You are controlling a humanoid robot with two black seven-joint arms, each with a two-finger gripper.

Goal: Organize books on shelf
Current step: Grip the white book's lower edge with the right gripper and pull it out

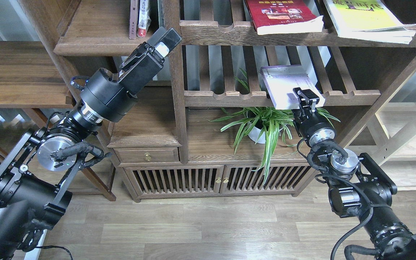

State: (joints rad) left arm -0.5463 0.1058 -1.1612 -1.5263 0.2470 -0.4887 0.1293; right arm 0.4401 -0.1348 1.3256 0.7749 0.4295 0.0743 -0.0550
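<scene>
Black arm housings are filling the near corners of the head view; you are working from there outward. Your right tool is closing narrow on the front edge of the lavender-white book, which is lying flat and overhanging the scalloped rail of the middle slatted rack. Your left tool is hanging in front of the cabinet post, empty as far as the view shows; its fingers are seen end-on, so you cannot tell how far apart they are standing.

Judged step: you are drawing this book off the rack for transfer to the shelf, the solid dark-brown board at upper left with a moulded front edge. Keep the pinch square to the page edge, since a soft paperback is likely to sag or fan when held by one edge. Lift clear of the notched rail before pulling, and stay above the spider plant in its white pot below.

Farther up, the dark red book and the yellow-green book are lying flat on the top slatted rack, glossy covers up, white page blocks facing you. Three thin books are standing upright on the shelf.
</scene>
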